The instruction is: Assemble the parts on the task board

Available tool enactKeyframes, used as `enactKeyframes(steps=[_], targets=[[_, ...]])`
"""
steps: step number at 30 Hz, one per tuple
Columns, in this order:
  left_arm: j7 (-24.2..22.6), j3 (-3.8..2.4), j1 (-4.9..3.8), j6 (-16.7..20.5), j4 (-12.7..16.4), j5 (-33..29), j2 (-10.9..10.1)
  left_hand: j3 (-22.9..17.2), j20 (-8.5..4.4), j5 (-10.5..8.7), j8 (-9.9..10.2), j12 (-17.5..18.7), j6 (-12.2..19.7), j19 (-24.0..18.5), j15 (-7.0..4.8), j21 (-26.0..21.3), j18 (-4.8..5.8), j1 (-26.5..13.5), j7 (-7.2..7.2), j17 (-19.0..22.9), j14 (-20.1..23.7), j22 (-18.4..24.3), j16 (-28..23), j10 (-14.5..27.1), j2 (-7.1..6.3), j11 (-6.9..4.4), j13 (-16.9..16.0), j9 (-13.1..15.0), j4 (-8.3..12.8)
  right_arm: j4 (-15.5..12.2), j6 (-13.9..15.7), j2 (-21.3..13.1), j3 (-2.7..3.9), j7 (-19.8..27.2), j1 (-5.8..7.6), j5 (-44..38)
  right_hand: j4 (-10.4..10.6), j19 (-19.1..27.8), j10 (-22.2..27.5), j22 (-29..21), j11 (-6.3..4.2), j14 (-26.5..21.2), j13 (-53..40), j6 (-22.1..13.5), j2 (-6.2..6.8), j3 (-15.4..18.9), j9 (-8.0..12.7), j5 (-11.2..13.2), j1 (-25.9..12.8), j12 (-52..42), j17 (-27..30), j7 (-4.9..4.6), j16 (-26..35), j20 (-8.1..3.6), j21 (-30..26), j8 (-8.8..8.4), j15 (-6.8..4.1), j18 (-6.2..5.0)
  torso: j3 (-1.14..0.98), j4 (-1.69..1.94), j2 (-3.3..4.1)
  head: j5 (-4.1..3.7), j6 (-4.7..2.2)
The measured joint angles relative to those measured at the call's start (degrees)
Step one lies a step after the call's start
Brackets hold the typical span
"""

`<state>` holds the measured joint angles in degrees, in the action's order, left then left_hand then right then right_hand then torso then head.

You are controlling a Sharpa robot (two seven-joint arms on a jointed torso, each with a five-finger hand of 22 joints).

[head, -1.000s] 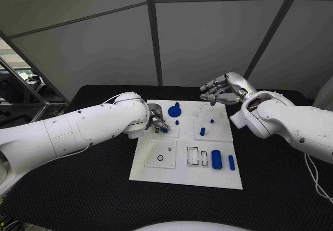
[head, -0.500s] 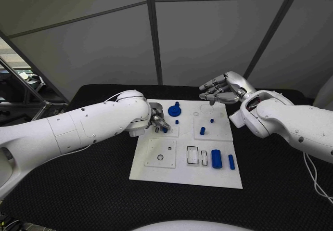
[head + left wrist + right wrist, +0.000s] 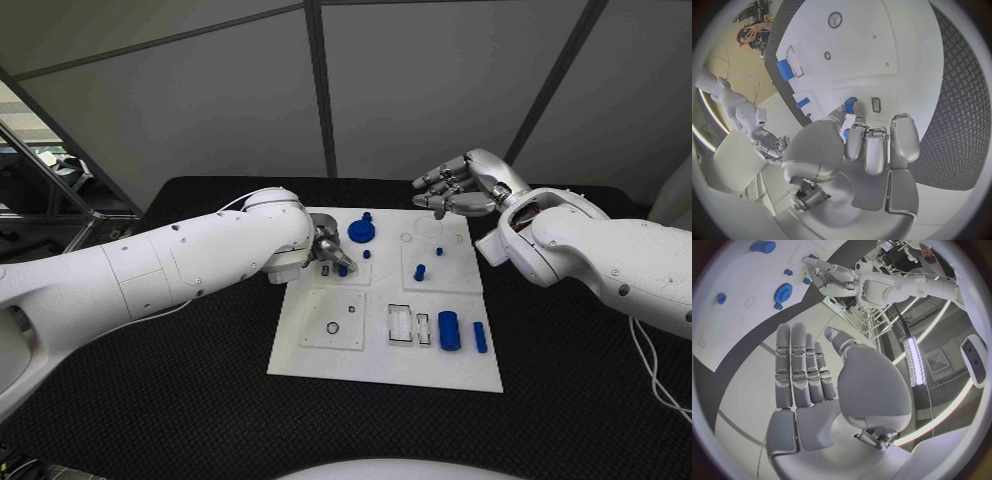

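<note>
On the black worktop (image 3: 173,400), head view, the task board (image 3: 378,368) lies central; the left hand (image 3: 326,250) reaches down to a small blue part (image 3: 342,269) at the board's left side, while the right hand (image 3: 464,186) hovers over the far edge, released, fingers apart. Left wrist view: fingertips (image 3: 856,135) pinch that blue part (image 3: 850,105) beside a dark slot (image 3: 876,104). Keeping it upright and easing it straight down seems best. Right wrist view: flat, idle fingers (image 3: 798,365), blue gear (image 3: 783,291) well apart
</note>
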<state>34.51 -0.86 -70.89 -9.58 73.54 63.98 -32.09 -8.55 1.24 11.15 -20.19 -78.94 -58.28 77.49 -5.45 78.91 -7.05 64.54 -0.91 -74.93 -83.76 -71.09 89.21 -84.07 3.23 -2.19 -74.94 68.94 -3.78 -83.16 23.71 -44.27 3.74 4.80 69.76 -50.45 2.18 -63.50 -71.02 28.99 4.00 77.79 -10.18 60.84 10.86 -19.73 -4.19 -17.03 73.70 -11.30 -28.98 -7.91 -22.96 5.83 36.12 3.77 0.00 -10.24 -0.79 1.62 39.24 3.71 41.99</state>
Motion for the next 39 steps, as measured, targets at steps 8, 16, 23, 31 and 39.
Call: enactKeyframes(steps=[8,16,23,31,39], targets=[[0.00,0.09,0.16,0.33,-0.46,-0.09,-0.06,4.30,-0.03,-4.77,-0.55,-0.39,-0.39,0.03,-0.01,0.00,-0.01,-1.58,-0.01,0.00,-0.02,-0.24,0.00,0.08,-1.19,-0.07,0.00,1.59,-4.30,0.10,-0.07,0.04,0.00,0.00,0.00,0.00,0.10,0.00,0.41,0.00,-0.01,0.00,0.12,-0.18,-0.04,0.10,0.00,0.00,-0.46,0.00,-0.14,-0.18,0.00,0.00,-0.20,0.00,0.00,0.00,0.02,0.04,0.00,-0.01,-0.01],[-0.06,0.11,0.23,0.65,-0.46,-0.15,-0.16,7.15,-0.20,-7.51,-0.78,-0.39,-0.40,0.21,-0.01,0.00,0.00,-1.89,0.01,0.00,-0.02,-0.63,0.22,0.08,-1.50,-0.07,0.01,2.53,-7.79,0.15,-0.13,0.06,0.00,0.00,0.00,0.02,0.26,0.00,0.42,0.00,0.01,-0.23,0.20,-0.18,-0.04,0.26,-0.01,0.00,-0.45,0.00,-0.22,-0.18,0.00,0.00,-0.20,0.00,0.19,0.00,0.02,0.06,0.00,-0.01,0.01],[-0.18,0.12,0.31,0.91,0.43,-0.21,-1.01,8.64,-0.41,-7.65,-0.77,-0.67,-0.40,0.41,-0.01,0.00,-0.01,-1.89,0.01,0.00,-0.02,-0.77,0.22,0.08,-1.50,-0.07,0.01,2.90,-9.28,0.16,-0.18,-0.01,0.00,0.00,0.00,0.07,0.48,0.16,0.61,0.00,0.20,-0.63,0.29,-0.22,-0.15,0.48,-0.01,0.00,-1.01,0.00,-0.37,-0.22,0.00,0.16,-0.45,0.00,0.21,0.00,0.02,0.06,0.00,-0.12,-0.14],[-0.48,-2.25,0.63,1.14,1.77,-0.21,-2.33,10.22,-0.41,-7.92,-0.76,-0.67,-0.39,0.41,0.01,0.00,0.00,-1.55,0.00,0.00,0.01,-0.77,0.22,0.08,-1.84,-0.07,0.02,3.30,-11.05,0.40,-0.21,0.00,0.00,0.01,-0.01,0.11,0.74,0.22,1.02,-0.08,0.20,-0.63,0.40,-0.39,-0.17,0.74,-0.01,0.00,-1.49,0.00,-0.48,-0.39,0.00,0.22,-0.67,0.00,0.21,0.01,0.02,0.03,0.00,-0.32,-0.43],[-0.85,-5.29,0.63,1.30,2.96,-0.21,-3.42,11.89,-0.40,-8.15,-0.76,-0.35,-0.39,0.41,0.01,-0.45,0.01,-1.66,0.00,0.00,0.01,-0.35,0.22,0.08,-3.26,-0.06,0.02,3.46,-12.82,0.71,-0.21,0.09,0.00,0.00,-0.01,0.13,1.00,0.22,1.23,-0.19,0.41,-0.82,0.45,-0.56,-0.10,1.00,-0.01,0.00,-2.03,0.00,-0.59,-0.23,0.00,0.22,-0.90,0.00,0.41,0.01,0.04,0.03,0.01,-0.46,-0.53]])
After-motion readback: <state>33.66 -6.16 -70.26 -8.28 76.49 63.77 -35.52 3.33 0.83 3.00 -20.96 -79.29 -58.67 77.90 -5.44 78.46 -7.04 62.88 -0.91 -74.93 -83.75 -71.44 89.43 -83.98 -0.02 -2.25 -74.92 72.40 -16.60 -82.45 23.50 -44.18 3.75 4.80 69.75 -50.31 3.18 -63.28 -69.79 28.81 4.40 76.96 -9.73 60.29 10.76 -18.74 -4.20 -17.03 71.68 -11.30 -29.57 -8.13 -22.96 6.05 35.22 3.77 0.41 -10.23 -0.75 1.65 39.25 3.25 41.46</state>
